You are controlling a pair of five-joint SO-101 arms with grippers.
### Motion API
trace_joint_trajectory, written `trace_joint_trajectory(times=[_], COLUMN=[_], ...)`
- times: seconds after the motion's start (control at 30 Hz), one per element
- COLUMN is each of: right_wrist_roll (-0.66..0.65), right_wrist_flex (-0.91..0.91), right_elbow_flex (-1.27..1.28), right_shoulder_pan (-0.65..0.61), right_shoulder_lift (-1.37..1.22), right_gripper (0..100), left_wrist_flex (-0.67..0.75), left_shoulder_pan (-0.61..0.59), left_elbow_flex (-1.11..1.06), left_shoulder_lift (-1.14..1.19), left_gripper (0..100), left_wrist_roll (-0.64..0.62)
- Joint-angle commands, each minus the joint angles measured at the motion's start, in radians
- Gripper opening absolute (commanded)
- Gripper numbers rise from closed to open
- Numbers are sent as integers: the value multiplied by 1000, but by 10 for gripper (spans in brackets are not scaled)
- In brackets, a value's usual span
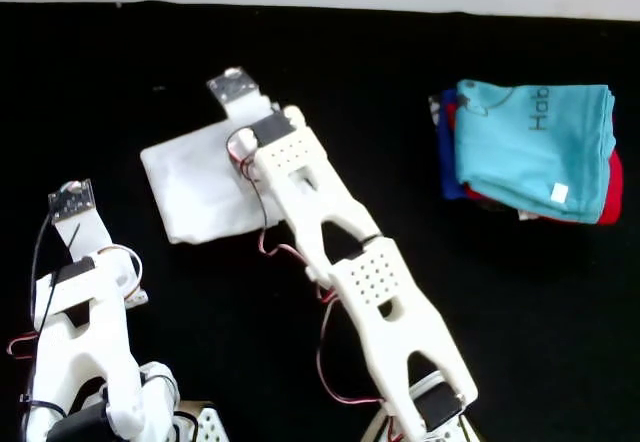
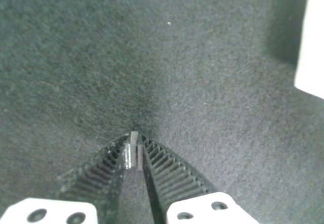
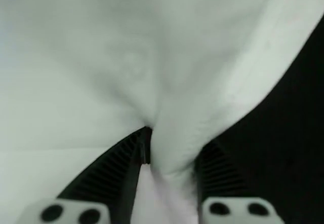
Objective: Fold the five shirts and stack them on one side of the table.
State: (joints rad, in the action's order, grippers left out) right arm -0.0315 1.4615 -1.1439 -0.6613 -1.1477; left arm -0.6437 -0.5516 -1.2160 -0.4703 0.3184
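Shirts: 1 white shirt [image 1: 195, 187] being pinched in right tool [image 3: 174, 148]; 4 in stack [image 1: 535, 147].

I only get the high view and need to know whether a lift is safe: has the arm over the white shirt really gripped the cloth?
Observer: Not yet. The right wrist view shows the right jaws closing on a bunched fold of the white shirt, close to one of its edges.
Operator: And the other arm's jaws?
Observer: The left jaws are shut with nothing between them, over the bare black table.
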Motion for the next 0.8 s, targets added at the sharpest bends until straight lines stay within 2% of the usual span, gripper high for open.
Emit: trace_joint_trajectory(times=[0.0, 0.2, 0.33, 0.43, 0.57, 0.77], right_wrist_roll=[2, 0, -23, -25, -29, -153], right_wrist_flex=[73, 298, 306, 306, 305, 298], right_elbow_flex=[-62, -364, -476, -395, -142, 186], right_shoulder_pan=[31, 93, 154, 189, 249, 426], right_shoulder_lift=[-7, -7, 24, 145, 437, 825], right_gripper=[5, 7, 6, 6, 6, 6], left_wrist_flex=[38, 38, 49, 51, 51, 51], left_shoulder_pan=[13, 13, 13, 13, 13, 13], left_elbow_flex=[-2, -2, -2, -2, -2, -2], left_shoulder_lift=[12, 12, 12, 12, 12, 12], left_gripper=[10, 10, 10, 10, 10, 10], left_wrist_roll=[9, 9, 9, 9, 9, 9])
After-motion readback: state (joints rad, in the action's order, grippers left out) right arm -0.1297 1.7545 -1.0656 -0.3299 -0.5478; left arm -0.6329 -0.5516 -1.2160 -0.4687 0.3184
